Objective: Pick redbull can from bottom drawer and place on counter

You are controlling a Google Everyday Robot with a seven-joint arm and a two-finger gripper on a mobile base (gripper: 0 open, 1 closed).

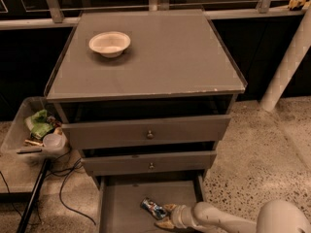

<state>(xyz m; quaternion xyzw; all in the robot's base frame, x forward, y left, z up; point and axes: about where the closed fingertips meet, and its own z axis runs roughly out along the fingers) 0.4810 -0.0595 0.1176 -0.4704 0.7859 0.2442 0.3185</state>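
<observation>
- Fingers [170,208] of the tan two-finger gripper [165,216] are spread apart and grasp nothing; it sits low inside the open bottom drawer [124,205], a wide grey tray with a flat floor.
- Small blue and silver redbull can [153,208] lies on its side on that drawer's floor, near the middle, just at the fingertips. Whether a finger touches it cannot be told.
- White robot arm [218,220] reaches in from the lower right corner, nearly level, its wrist pointing left towards the can.
- Large flat grey worktop [165,57] of the cabinet carries a white round bowl [110,43] near its back left.
- Two knobbed grey upper drawers [146,132] stand slightly pulled out above the bottom one.
- Clear plastic bin [29,132] holding green scraps stands on the left of the cabinet.
</observation>
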